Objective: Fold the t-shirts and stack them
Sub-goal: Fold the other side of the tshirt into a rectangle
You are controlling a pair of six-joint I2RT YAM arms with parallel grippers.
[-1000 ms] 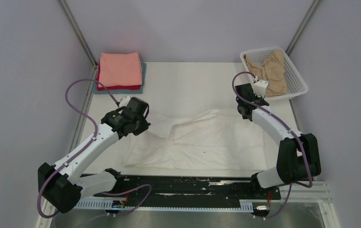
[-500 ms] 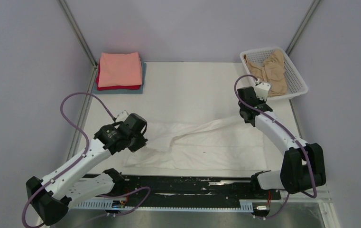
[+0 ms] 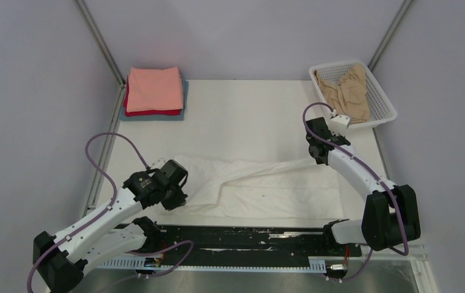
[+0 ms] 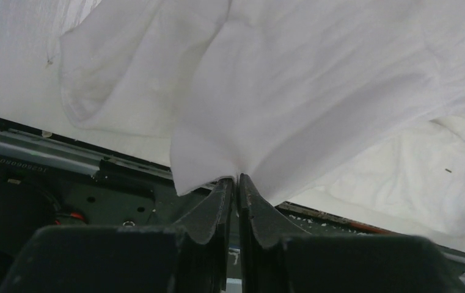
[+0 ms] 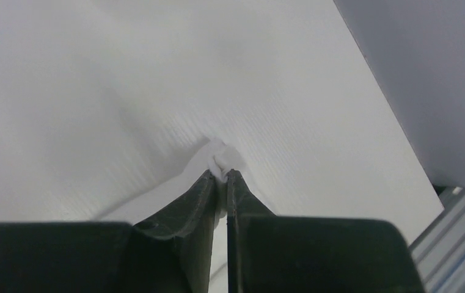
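The white table (image 3: 248, 116) stood boxed in by pale lilac walls. 3 folded shirts were piled at its far left corner: the salmon-pink t-shirt (image 3: 154, 88) on top, the red t-shirt (image 3: 150, 112) under it, and the grey-blue t-shirt (image 3: 184, 101) at the bottom. The tan t-shirt (image 3: 346, 85) lay crumpled in the mesh basket (image 3: 385, 104) at the far right.

Across the near half lay the white t-shirt (image 3: 278, 189), its upper layer drawn taut between the 2 arms. The left gripper (image 4: 236, 179) had its jaws pressed together on a fair fold of cloth, low beside the black base rail (image 3: 248, 235). The right gripper (image 5: 220, 174) pinched only a tiny nub of fabric.

That was my worry. With so little in the right jaws, any more tension looked likely to pull that corner free and collapse the fold. The left corner, so close to the rail, could also snag there or drape off the table's edge.
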